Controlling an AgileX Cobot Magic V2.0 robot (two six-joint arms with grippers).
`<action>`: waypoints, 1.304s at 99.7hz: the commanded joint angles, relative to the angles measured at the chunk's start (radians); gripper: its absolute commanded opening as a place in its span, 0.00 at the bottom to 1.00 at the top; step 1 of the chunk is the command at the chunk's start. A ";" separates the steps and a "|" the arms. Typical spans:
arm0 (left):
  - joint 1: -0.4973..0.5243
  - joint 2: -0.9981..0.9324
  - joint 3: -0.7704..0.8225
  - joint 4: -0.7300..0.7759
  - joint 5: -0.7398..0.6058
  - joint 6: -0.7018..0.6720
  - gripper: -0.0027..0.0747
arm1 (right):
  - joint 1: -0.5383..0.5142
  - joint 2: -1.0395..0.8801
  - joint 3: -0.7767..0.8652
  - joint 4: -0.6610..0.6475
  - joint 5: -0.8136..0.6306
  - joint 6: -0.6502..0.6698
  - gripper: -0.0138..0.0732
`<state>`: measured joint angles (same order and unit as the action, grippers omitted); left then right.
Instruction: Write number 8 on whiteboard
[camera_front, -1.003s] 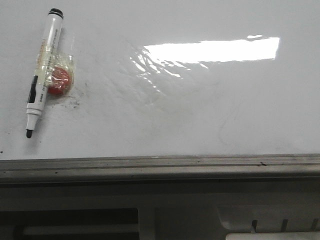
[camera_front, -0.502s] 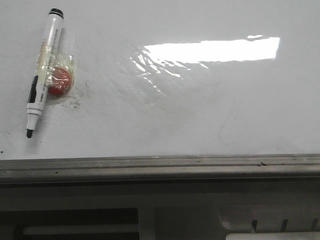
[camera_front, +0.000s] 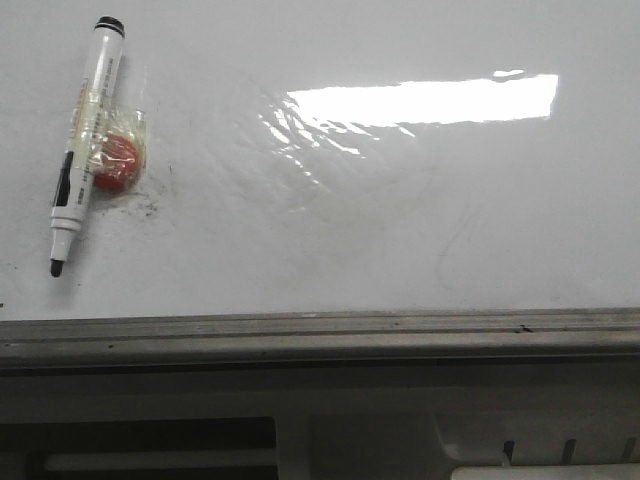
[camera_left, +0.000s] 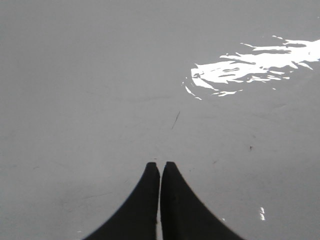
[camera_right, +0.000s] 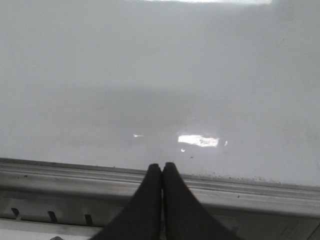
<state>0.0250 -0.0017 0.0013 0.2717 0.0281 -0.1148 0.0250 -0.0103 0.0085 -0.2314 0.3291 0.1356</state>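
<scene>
The whiteboard (camera_front: 400, 230) fills the front view, glossy white with faint grey smudges and a bright glare patch. No drawn number 8 shows on it. A white marker (camera_front: 85, 140) with a black cap end and its black tip bare lies at the far left, taped to a red round magnet (camera_front: 116, 163). Neither gripper shows in the front view. My left gripper (camera_left: 160, 164) is shut and empty over the bare board (camera_left: 100, 90). My right gripper (camera_right: 161, 165) is shut and empty over the board's near edge strip (camera_right: 75, 172).
The grey metal edge strip (camera_front: 320, 335) runs along the board's near side. Below it is a dark grey housing with slots (camera_front: 520, 440). Small black specks (camera_front: 150, 208) lie beside the magnet.
</scene>
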 joint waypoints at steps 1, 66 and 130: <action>0.000 -0.030 0.031 0.000 -0.081 -0.006 0.01 | 0.001 -0.023 0.014 -0.018 -0.069 -0.006 0.09; 0.000 0.008 -0.171 -0.159 0.047 -0.010 0.01 | 0.001 0.043 -0.113 0.033 -0.259 0.023 0.09; 0.000 0.066 -0.286 -0.190 0.059 -0.010 0.56 | 0.001 0.327 -0.312 0.149 -0.190 0.023 0.09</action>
<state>0.0250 0.0428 -0.2553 0.1120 0.1957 -0.1148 0.0250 0.2987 -0.2662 -0.0811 0.2127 0.1560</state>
